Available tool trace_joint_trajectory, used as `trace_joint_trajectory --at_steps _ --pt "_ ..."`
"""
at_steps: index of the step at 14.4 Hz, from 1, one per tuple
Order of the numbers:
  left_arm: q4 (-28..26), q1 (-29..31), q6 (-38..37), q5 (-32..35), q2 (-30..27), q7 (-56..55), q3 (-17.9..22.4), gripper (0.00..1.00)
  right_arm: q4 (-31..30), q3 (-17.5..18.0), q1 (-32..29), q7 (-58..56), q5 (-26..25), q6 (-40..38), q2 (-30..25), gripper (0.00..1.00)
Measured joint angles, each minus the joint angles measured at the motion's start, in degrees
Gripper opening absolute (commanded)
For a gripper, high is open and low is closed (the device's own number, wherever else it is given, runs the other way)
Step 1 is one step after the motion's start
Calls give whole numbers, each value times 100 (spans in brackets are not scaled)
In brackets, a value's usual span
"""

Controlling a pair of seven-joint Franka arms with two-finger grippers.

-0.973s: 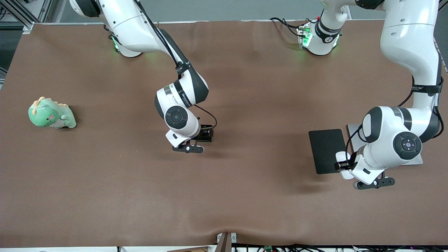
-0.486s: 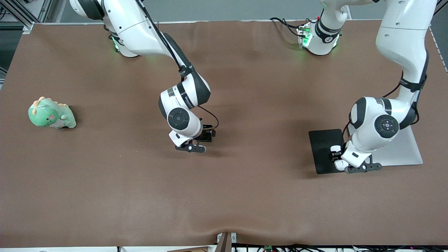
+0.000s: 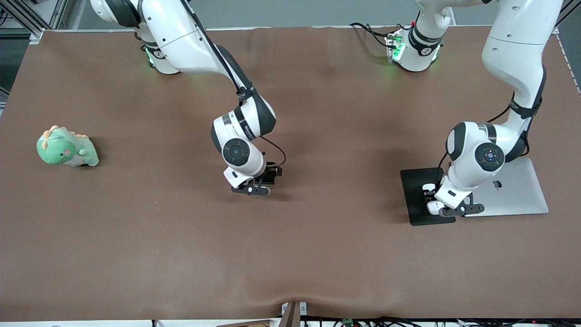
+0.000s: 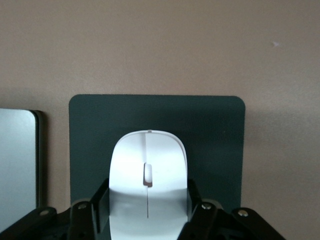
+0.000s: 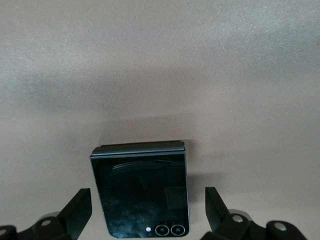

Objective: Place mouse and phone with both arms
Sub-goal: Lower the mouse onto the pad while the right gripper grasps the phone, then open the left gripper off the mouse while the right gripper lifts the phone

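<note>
Laptop (image 3: pixel 513 193) crowds mouse pad (image 3: pixel 417 188); toy (image 3: pixel 67 147) well apart.

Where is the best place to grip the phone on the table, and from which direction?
Probably from above, across its two long side edges: the phone lies flat on the table, and the open right gripper already straddles those edges, its fingers clear of both.

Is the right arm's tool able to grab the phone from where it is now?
Probably yes. The right tool is open, its fingers apart on either side of the phone lying on the table, with nothing between them.
</note>
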Motion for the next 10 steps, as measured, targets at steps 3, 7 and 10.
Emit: trace_joint_trajectory --at_steps 3,7,10 --pt "-34 0 4 14 29 0 0 39 -21 2 65 33 2 104 61 100" --pt "-39 0 85 19 111 11 0 39 -32 2 131 72 1 120 84 39" --pt "-38 0 113 20 125 95 0 39 -30 -4 133 70 -1 121 83 0"
